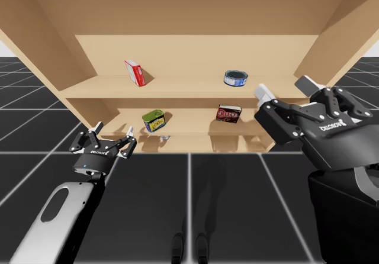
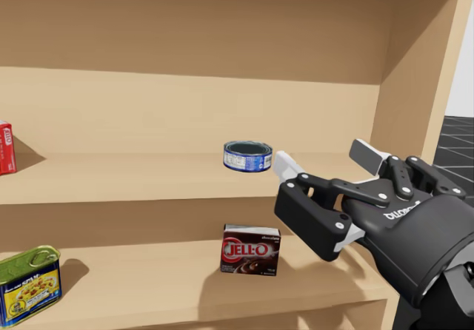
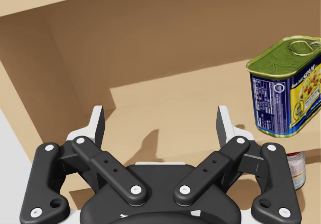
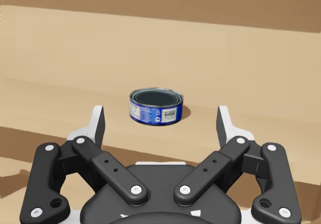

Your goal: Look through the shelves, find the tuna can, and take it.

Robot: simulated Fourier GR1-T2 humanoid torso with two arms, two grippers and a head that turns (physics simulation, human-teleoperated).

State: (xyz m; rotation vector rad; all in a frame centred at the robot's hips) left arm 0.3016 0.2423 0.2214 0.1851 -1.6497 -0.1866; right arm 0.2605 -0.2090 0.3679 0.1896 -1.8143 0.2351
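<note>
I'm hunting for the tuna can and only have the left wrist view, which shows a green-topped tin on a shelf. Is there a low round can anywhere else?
Observer: Yes. A low round blue can stands on the upper shelf, toward its right end.
Operator: Is a gripper anywhere near it?
Observer: The right gripper faces it with its fingers open. The can is ahead of them, not between them.
Operator: What sits beneath that spot?
Observer: A dark box stands upright on the lower shelf, almost straight under the can.
</note>
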